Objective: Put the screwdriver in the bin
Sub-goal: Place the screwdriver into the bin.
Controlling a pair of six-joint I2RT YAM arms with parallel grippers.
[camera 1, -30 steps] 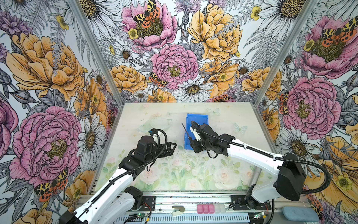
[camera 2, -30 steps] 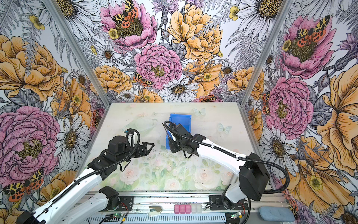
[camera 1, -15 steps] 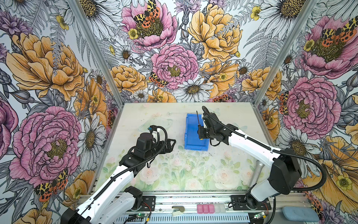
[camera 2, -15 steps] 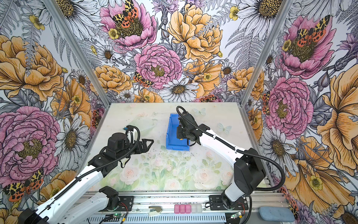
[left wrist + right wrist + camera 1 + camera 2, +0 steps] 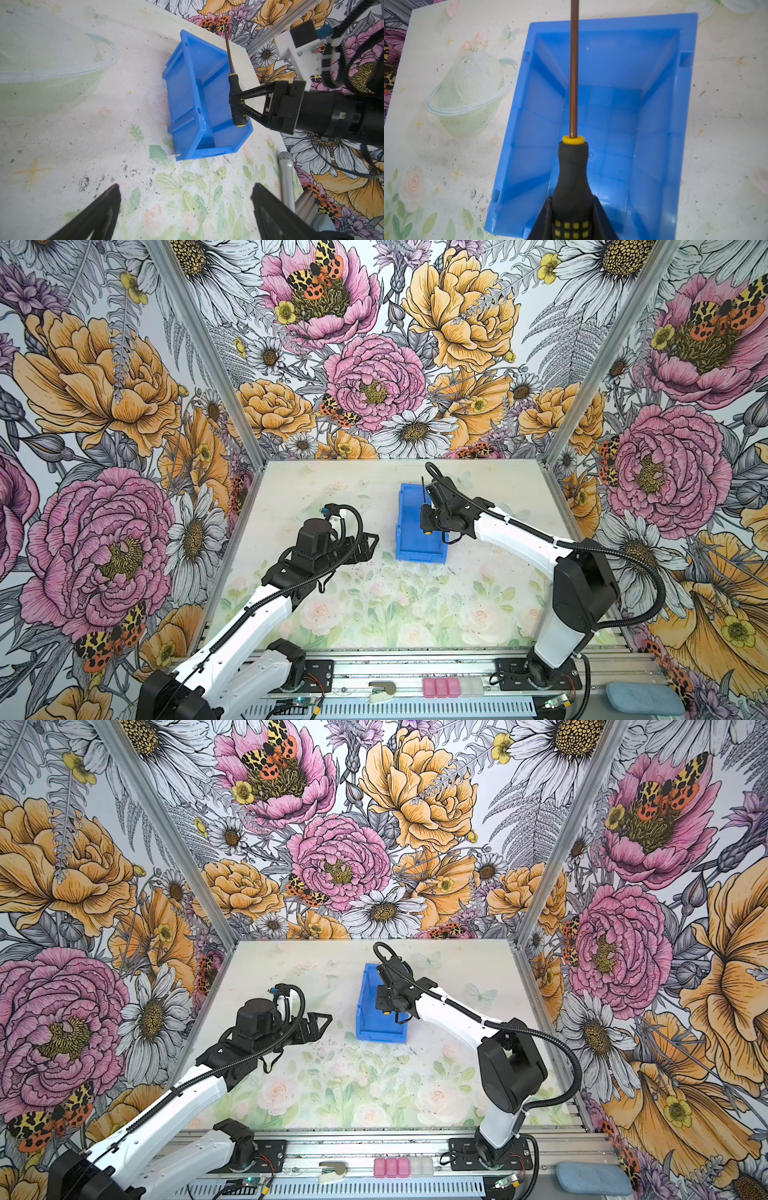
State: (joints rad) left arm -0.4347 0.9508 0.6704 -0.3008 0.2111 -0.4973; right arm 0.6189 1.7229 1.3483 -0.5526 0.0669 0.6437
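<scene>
Right gripper (image 5: 236, 101) is clamped shut on the black handle of the screwdriver (image 5: 235, 97), holding it above the open blue bin (image 5: 187, 108), shaft pointing toward the bin's far end. The bin sits on the desk (image 5: 83, 124), nothing visible inside it. Left gripper (image 5: 368, 545) hovers near the bin's left side, jaws apart, holding nothing. A silver cylinder (image 5: 286, 182) lies near the desk's edge.

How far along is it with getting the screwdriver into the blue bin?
Done: the right gripper has the screwdriver clamped by its handle and lifted off the table. In hand: it hangs over the open bin, shaft lying along the bin's length. Left: lower and release; the bin looks empty. The left gripper waits open beside it.
</scene>
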